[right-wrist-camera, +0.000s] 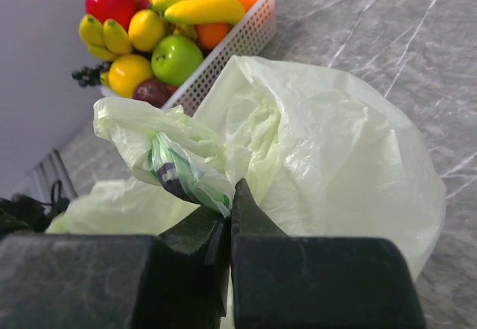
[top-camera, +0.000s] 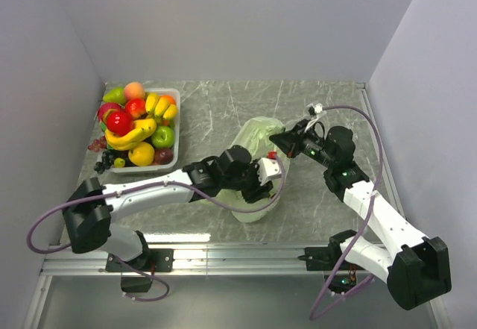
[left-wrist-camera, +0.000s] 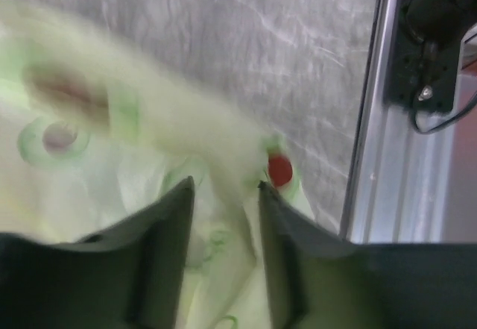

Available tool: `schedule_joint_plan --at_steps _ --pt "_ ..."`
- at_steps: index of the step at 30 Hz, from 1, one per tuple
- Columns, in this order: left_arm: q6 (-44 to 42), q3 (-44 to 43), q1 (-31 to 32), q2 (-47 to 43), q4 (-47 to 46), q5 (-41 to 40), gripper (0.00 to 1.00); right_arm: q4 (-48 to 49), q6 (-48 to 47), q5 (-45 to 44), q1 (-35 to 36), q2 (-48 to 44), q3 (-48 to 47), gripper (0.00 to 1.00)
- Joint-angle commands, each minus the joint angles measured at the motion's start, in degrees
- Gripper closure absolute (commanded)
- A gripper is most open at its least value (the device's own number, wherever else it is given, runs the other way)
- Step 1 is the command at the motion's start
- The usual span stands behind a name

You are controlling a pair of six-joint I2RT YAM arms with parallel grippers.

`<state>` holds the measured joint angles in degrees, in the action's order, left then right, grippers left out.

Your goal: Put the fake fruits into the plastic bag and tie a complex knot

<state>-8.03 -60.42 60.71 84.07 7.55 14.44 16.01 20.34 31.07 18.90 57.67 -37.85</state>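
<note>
Pale-green plastic bag [top-camera: 257, 136] lies mid-table. Right gripper [right-wrist-camera: 229, 193] clamped on its bunched rim, apparently to hold the mouth up; left gripper [left-wrist-camera: 223, 186] unclenched, straddling film. Fake fruits [top-camera: 138, 124] heaped in tray [top-camera: 176, 92], far-left.

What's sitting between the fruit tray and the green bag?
Just the left arm, reaching over the bare marble tabletop between the tray and the plastic bag; the top view shows it.

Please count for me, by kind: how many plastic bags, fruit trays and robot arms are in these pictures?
plastic bag: 1
fruit tray: 1
robot arms: 2, the left arm and the right arm
total: 4
</note>
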Motion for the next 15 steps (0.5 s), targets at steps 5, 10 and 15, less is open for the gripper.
schedule_joint_plan --at_steps 5,10,15 --pt "5.3 3.6 -2.1 -19.8 -5.2 -7.6 0.27 11.9 7.5 8.1 -2.4 -1.5 1.2 1.0" --pt "6.2 2.7 -3.9 -24.0 -5.0 -18.8 0.19 14.9 6.4 12.0 -2.4 -2.4 0.6 1.0" --pt "5.4 3.7 -7.2 -20.0 -4.0 -24.1 0.16 16.4 8.2 13.5 -2.4 -3.2 0.9 1.0"
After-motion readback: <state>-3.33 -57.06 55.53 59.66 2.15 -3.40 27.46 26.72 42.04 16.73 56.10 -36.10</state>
